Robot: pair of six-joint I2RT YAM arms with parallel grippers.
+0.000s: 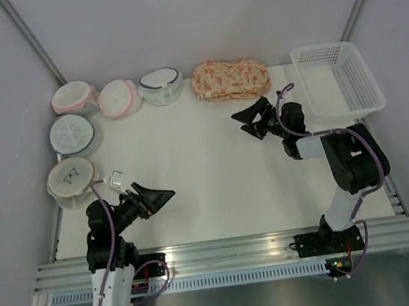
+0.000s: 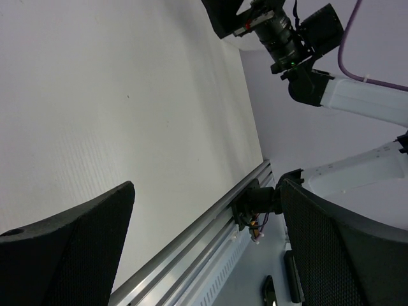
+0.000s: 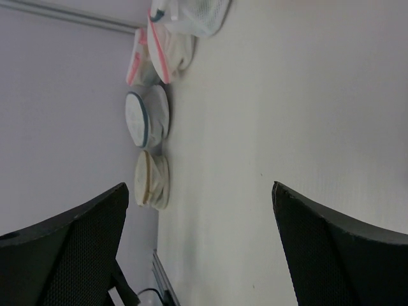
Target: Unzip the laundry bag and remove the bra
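The peach, orange-printed laundry bag [image 1: 230,79] lies zipped shut at the back of the white table [image 1: 207,175], just left of the basket. The bra is hidden. My right gripper [image 1: 247,123] hovers open a little in front of the bag and apart from it, with nothing between its fingers [image 3: 199,191]. Near the front left my left gripper [image 1: 159,199] is also open and empty, pointing right over bare table [image 2: 207,191]. Neither wrist view shows the bag.
A white plastic basket [image 1: 338,79] stands at the back right. Several round domed mesh bags line the back left and left edge [image 1: 74,97] [image 1: 118,98] [image 1: 161,85] [image 1: 74,133] [image 1: 71,179]. An aluminium rail [image 1: 225,252] runs along the near edge.
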